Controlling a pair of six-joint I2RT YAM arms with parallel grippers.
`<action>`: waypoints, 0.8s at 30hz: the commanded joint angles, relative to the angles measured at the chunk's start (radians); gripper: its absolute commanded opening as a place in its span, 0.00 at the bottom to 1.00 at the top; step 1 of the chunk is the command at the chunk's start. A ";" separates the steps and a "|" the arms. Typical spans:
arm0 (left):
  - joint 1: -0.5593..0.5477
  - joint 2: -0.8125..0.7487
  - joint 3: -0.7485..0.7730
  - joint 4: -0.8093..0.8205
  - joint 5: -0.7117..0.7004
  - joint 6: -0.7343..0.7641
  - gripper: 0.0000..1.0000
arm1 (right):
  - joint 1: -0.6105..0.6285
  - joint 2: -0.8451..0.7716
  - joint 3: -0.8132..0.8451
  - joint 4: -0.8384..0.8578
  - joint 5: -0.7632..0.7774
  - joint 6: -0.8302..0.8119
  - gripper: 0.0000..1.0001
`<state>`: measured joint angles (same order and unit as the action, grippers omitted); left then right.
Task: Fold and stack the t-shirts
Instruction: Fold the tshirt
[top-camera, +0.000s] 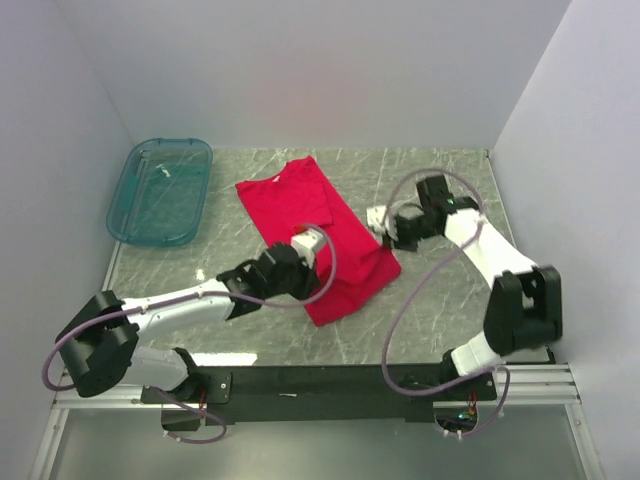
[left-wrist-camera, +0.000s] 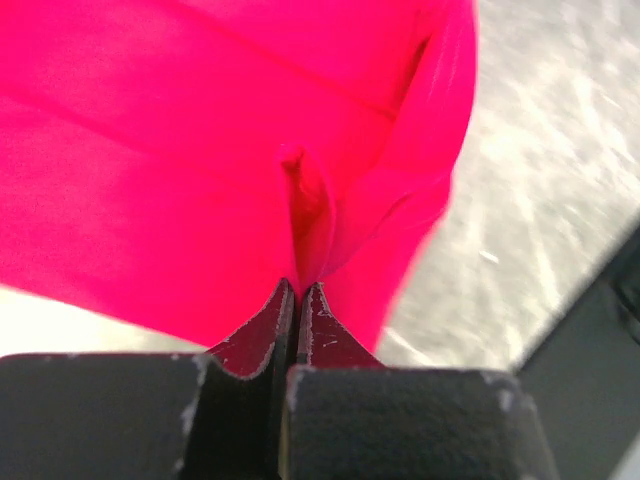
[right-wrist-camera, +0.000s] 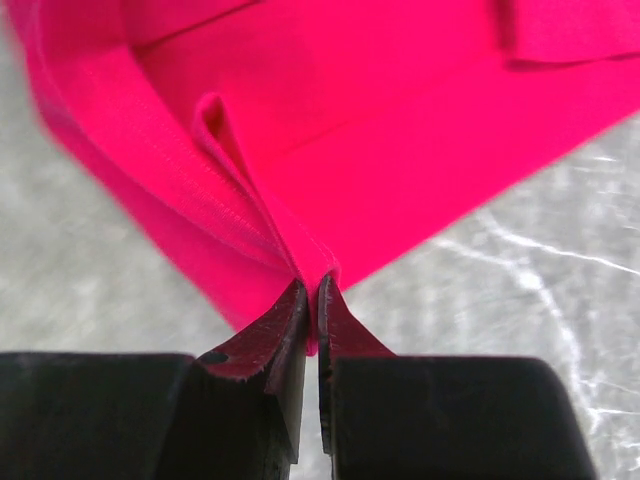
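One crimson-red t-shirt (top-camera: 318, 232) lies on the marble table as a long strip running from far left to near right. My left gripper (top-camera: 306, 243) is shut on a raised pinch of the red t-shirt (left-wrist-camera: 310, 200) at the strip's left side; its jaws meet at the gripper tip (left-wrist-camera: 299, 288). At the strip's right edge my right gripper (top-camera: 380, 226) is shut on a doubled hem of the red t-shirt (right-wrist-camera: 300, 180), cloth caught between the tips (right-wrist-camera: 312, 285). The neck label is hidden.
A translucent teal plastic tub (top-camera: 160, 190) stands at the far left of the table (top-camera: 440, 300). White walls close in the left, back and right sides. A black mounting rail (top-camera: 330, 385) runs along the near edge.
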<state>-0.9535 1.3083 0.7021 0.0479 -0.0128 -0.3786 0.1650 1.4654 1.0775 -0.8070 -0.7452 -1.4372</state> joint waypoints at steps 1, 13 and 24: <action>0.134 0.023 0.028 0.006 0.077 0.053 0.00 | 0.043 0.119 0.163 0.166 0.059 0.248 0.09; 0.392 0.212 0.171 -0.023 0.172 0.096 0.00 | 0.143 0.467 0.539 0.219 0.173 0.515 0.08; 0.460 0.252 0.203 -0.026 0.198 0.090 0.00 | 0.165 0.567 0.660 0.229 0.208 0.572 0.08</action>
<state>-0.4950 1.5459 0.8612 0.0170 0.1551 -0.3073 0.3187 2.0232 1.6798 -0.6125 -0.5552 -0.9009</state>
